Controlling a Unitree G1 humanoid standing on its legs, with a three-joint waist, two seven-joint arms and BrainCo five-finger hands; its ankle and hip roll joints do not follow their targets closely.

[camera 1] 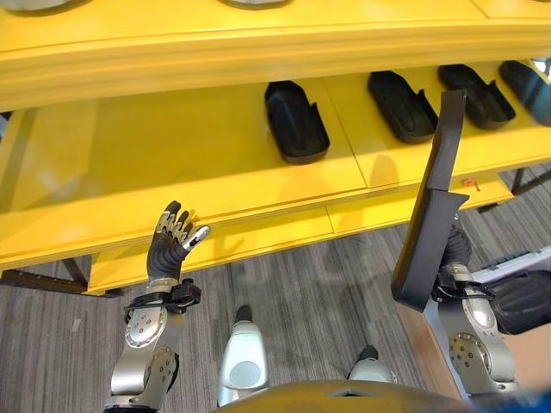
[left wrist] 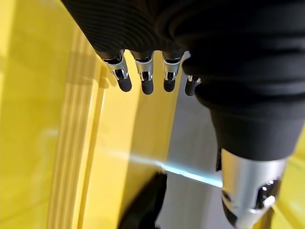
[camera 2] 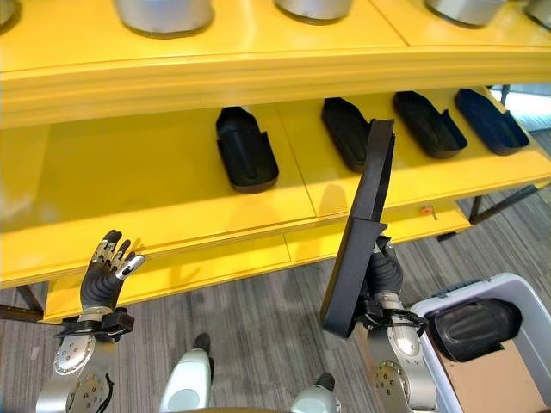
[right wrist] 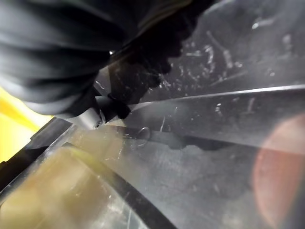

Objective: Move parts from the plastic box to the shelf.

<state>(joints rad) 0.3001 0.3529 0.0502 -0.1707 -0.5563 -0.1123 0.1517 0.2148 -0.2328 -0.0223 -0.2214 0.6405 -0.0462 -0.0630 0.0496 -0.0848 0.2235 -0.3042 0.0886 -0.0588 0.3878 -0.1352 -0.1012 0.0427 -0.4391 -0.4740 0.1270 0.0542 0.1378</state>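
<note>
Long black part point(camera 2: 362, 232) held upright at 3 o'clock, gripped at its lower end by right hand point(camera 2: 385, 271); in front of yellow shelf point(camera 2: 155, 194). Looks rigid, light, top-heavy: better grasped mid-length. Left hand point(camera 1: 170, 237) relaxed, empty, 8 o'clock.

Right hand holds a long black part upright before the yellow shelf.

Yellow shelf point(camera 1: 172, 163) is the landmark. Four black parts lie on its lower level: one mid-shelf point(camera 1: 295, 121), three more toward the right end point(camera 1: 403, 106) point(camera 1: 476, 95) point(camera 1: 527, 89). The held part point(camera 1: 430, 215) stands nearly vertical in front of the shelf's front edge, right hand point(camera 1: 454, 249) behind its lower portion, fingers hidden. Left hand point(camera 1: 172, 237) is raised just below the front edge, fingers straight, holding nothing.
</note>
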